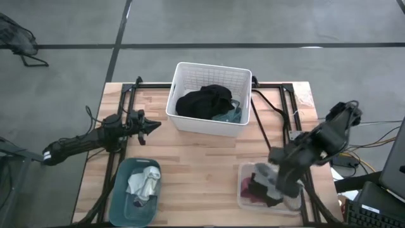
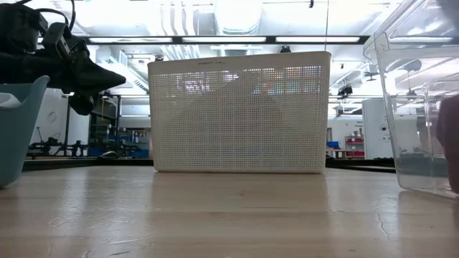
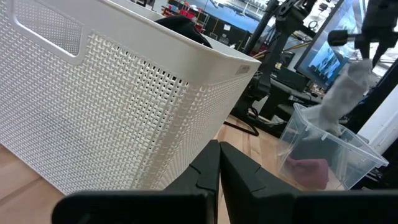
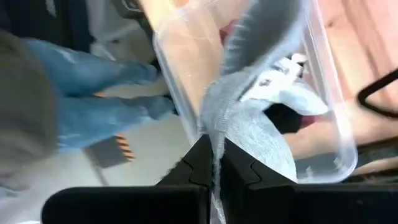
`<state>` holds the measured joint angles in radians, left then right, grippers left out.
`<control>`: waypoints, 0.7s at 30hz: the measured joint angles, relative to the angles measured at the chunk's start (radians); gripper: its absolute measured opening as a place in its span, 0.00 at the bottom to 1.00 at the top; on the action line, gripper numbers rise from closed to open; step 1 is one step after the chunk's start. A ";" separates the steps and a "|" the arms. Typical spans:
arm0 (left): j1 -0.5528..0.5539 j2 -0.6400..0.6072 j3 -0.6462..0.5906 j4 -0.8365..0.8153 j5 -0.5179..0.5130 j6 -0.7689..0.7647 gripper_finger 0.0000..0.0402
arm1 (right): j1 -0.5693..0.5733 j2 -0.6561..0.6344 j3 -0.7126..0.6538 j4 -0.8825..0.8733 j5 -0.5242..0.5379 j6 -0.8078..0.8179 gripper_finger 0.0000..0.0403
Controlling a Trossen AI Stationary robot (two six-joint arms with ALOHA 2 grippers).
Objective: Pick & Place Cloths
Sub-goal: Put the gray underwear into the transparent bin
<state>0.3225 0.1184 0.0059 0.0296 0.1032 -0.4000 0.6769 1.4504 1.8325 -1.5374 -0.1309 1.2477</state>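
Right gripper (image 4: 214, 165) fingers pinched on grey cloth (image 4: 249, 118) over clear bin (image 1: 243, 201) at five o'clock; likely light, limp. Left gripper (image 3: 219, 165) fingers closed, empty.

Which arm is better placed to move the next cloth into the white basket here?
Right. The right gripper is already shut on a grey fabric cloth, lifted over the clear plastic bin. The left gripper is shut and empty beside the white perforated basket.

This is a lab or workshop hall. Behind the wooden table (image 2: 229, 215) run long ceiling lights (image 2: 215, 39) and overhead ducts (image 2: 179, 14), with equipment racks (image 2: 351, 147) along the back and a monitor (image 3: 326, 59) nearby.
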 joint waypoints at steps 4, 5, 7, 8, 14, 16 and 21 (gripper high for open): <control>0.000 0.000 0.000 0.000 0.000 0.000 0.03 | 0.000 0.087 -0.004 0.000 0.002 -0.148 0.02; 0.000 0.000 0.000 0.000 0.000 0.000 0.03 | 0.000 0.111 -0.005 0.001 0.002 -0.188 0.02; 0.000 0.000 0.000 0.000 0.000 0.000 0.03 | -0.001 0.157 -0.007 0.001 0.002 -0.266 0.02; 0.000 0.000 0.000 0.000 0.000 0.000 0.03 | -0.001 0.180 -0.008 0.000 0.001 -0.298 0.02; 0.000 0.000 0.000 0.000 0.000 0.000 0.03 | -0.001 0.276 -0.063 0.002 -0.039 -0.430 0.02; 0.000 0.000 0.000 0.000 0.000 0.000 0.03 | 0.004 0.298 -0.098 0.001 -0.065 -0.461 0.02; 0.000 0.000 0.000 0.000 0.000 0.000 0.03 | 0.030 0.313 -0.219 0.057 -0.088 -0.496 0.02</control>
<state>0.3225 0.1184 0.0059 0.0296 0.1032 -0.4000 0.7072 1.7632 1.6137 -1.4799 -0.2187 0.7521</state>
